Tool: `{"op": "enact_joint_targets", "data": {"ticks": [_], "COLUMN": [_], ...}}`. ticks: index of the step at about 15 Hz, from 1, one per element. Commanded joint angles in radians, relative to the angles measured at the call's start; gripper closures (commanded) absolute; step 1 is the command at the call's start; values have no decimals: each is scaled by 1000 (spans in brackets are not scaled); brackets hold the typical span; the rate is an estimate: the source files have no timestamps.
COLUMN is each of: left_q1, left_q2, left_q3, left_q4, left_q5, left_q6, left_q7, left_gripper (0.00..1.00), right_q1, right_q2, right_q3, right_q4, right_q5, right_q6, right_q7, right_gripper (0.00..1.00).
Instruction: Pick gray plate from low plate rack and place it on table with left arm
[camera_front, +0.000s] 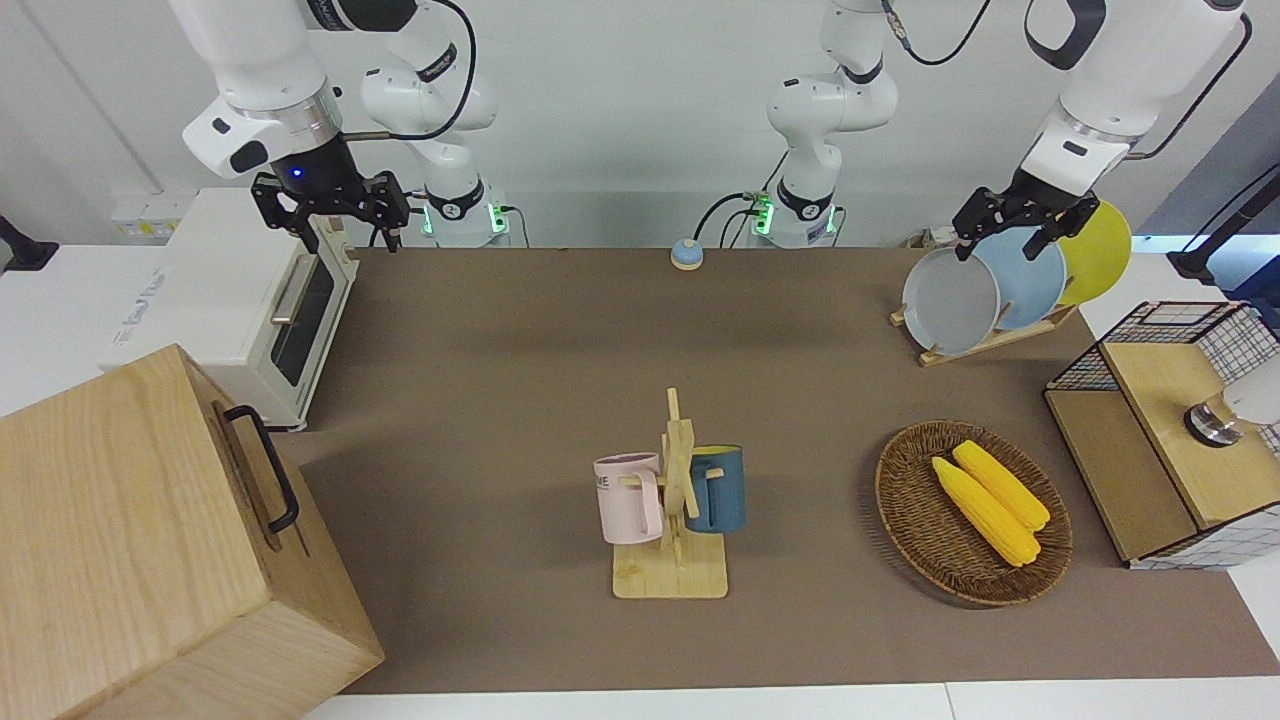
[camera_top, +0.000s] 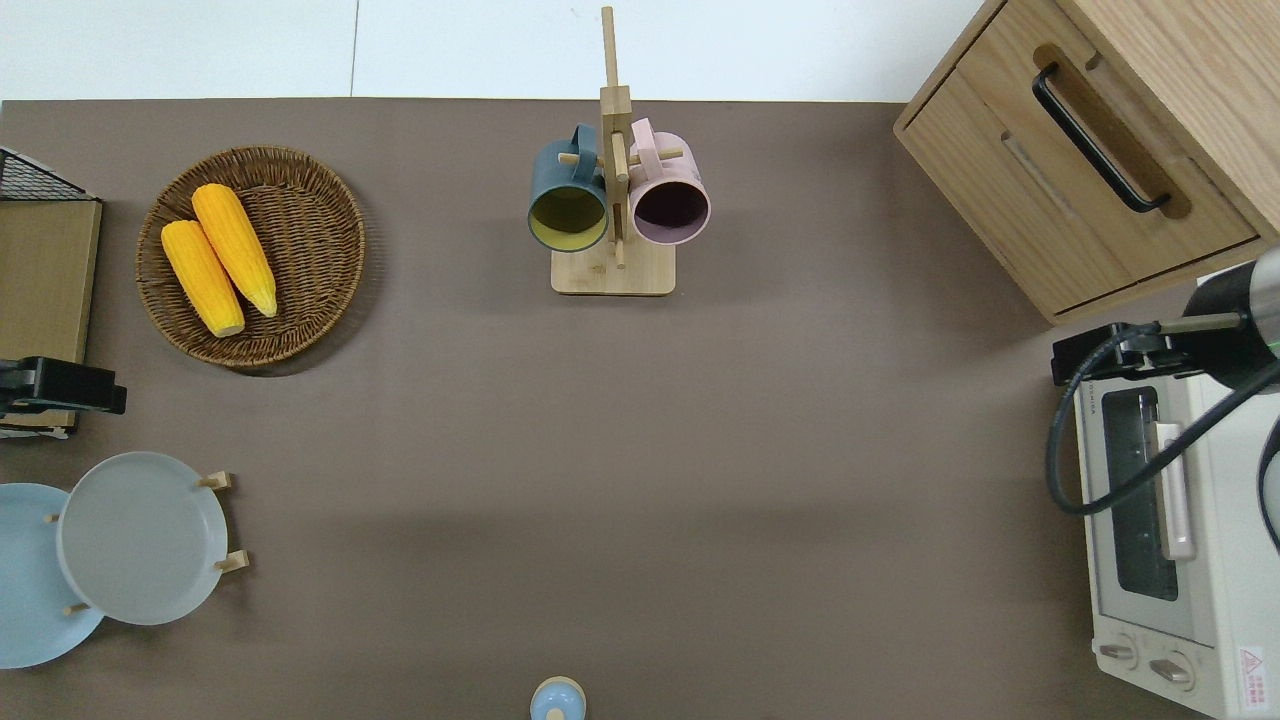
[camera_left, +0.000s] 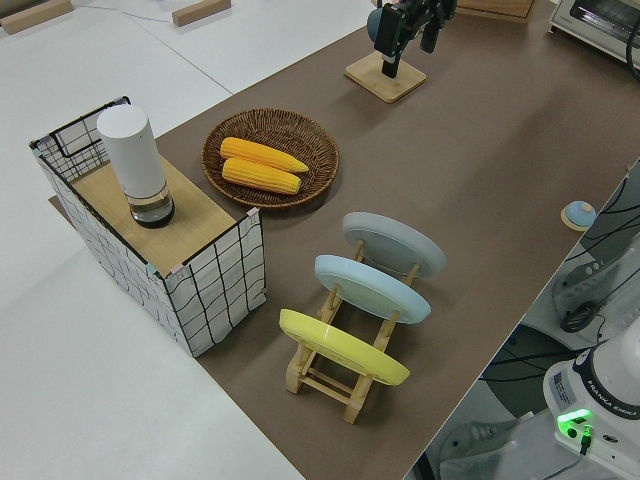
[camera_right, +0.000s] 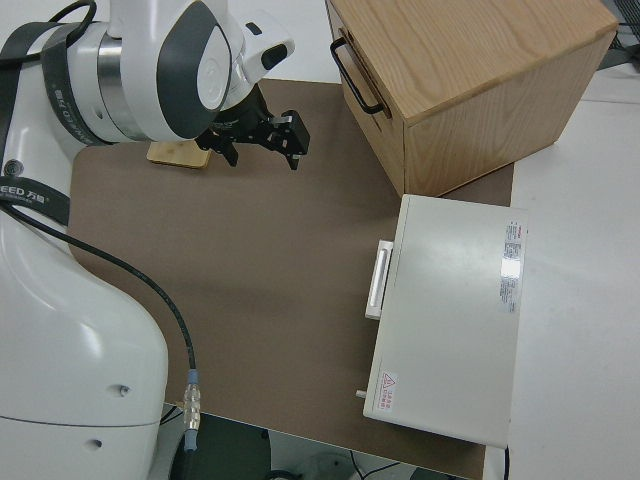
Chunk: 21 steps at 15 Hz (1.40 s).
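The gray plate (camera_front: 950, 300) leans in the low plate rack (camera_front: 985, 345), in the slot nearest the table's middle; it also shows in the overhead view (camera_top: 140, 537) and the left side view (camera_left: 393, 243). A light blue plate (camera_front: 1030, 275) and a yellow plate (camera_front: 1100, 245) lean beside it. My left gripper (camera_front: 1000, 245) is open and empty in the air. In the overhead view it (camera_top: 70, 385) is over the table's end, between the rack and the wire basket. It touches no plate. My right gripper (camera_front: 330, 215) is parked and open.
A wicker basket (camera_top: 320, 290) holds two corn cobs. A mug stand (camera_top: 612, 270) carries a blue and a pink mug. A wire basket (camera_front: 1180, 440) with a wooden top and a white cylinder, a wooden cabinet (camera_front: 130, 540), a toaster oven (camera_front: 230, 300) and a small blue knob (camera_front: 686, 254) ring the table (camera_top: 640, 480).
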Motion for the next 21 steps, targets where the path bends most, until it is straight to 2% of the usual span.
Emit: {"op": "enact_joint_targets", "data": {"ticks": [1, 4, 10, 13, 16, 21], "left_q1": [50, 70, 72, 85, 93, 104], "left_q2": [-10, -14, -82, -85, -122, -211], "left_q3": [0, 1, 1, 0, 0, 0], "left_q4": [-10, -19, -134, -161, -235, -440], "left_q5": [53, 76, 98, 98, 107, 144], "left_q6": [-19, -31, -21, -16, 34, 191], "left_q7": [119, 127, 126, 126, 126, 126], "left_gripper": [0, 0, 0, 0, 0, 0], "right_q1": [7, 7, 7, 7, 7, 7], "right_q2": [0, 0, 0, 0, 0, 0], "right_q3": [-6, -6, -6, -6, -6, -6], "right_q4": [6, 6, 6, 6, 6, 6], "right_q5": [3, 3, 3, 3, 3, 3], "right_q6": [-1, -1, -1, -2, -1, -1], "right_q7": [4, 2, 4, 4, 4, 4], "right_gripper": [17, 17, 17, 17, 17, 17]}}
